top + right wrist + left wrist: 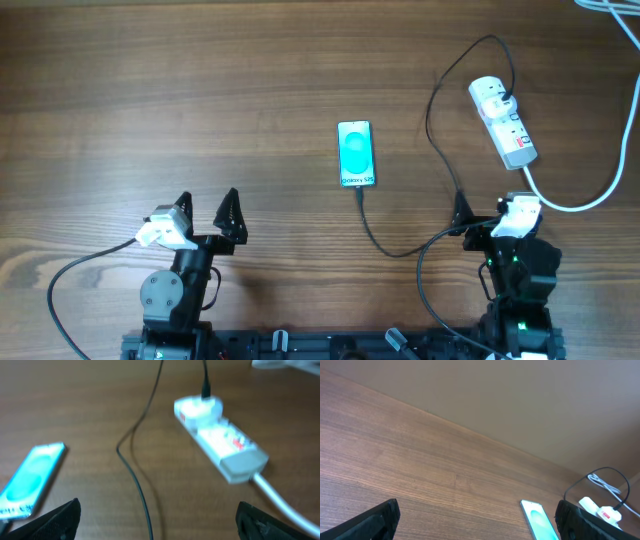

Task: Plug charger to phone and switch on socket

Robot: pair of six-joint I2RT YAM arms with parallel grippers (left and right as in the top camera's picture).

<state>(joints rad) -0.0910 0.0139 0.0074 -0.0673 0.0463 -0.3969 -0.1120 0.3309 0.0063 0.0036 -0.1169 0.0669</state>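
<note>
The phone (356,153) lies flat mid-table, its teal screen lit; it also shows in the left wrist view (538,519) and the right wrist view (30,480). The charger (432,110), a thin black cable, loops from the socket (503,122) down and round to the phone's bottom edge, where its end touches the phone. The cable (135,460) runs across the table below my right gripper. My left gripper (207,205) stands open near the front left, holding nothing. My right gripper (495,210) stands open below the socket (220,435), also holding nothing.
A thick white cord (590,200) leaves the socket's grey end and curves off to the right edge. The wooden table (150,90) is bare at the left and back. A wall rises behind the table's far edge (470,432).
</note>
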